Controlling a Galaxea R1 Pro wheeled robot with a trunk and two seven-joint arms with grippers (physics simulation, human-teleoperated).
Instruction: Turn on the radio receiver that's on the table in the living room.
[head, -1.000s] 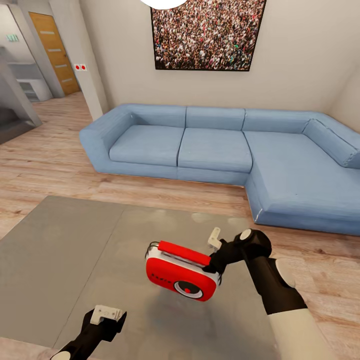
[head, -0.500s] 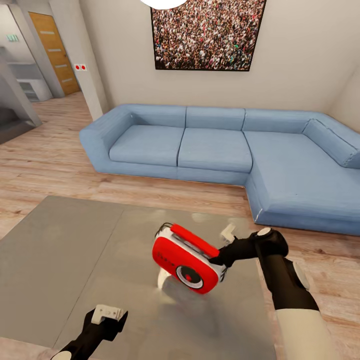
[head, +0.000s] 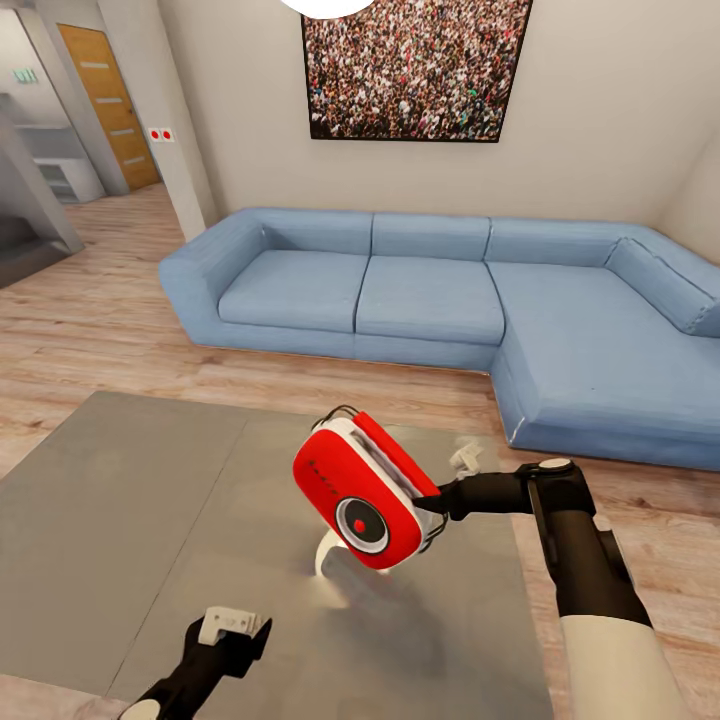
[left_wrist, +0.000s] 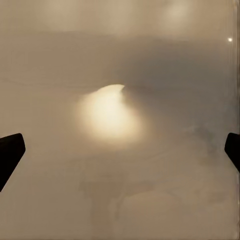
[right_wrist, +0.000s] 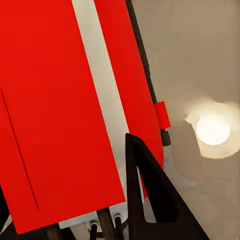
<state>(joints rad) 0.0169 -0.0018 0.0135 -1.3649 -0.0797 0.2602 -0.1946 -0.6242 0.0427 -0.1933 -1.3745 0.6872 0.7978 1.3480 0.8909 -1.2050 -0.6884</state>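
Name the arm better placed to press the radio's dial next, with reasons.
Left, probably. The right gripper is clamped on the radio receiver, tilted above the table, dial facing the free, open left gripper below.

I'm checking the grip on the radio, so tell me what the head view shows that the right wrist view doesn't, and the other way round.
Head view: the small red rounded radio receiver's face with its round dial, held tilted above the glossy grey-beige table by the right gripper; also the left gripper, the blue L-shaped sofa and the framed crowd photo.

Right wrist view: the radio's white edge band up close, with a dark finger against it.

Both: the red radio, the table, and a bright lamp reflection.
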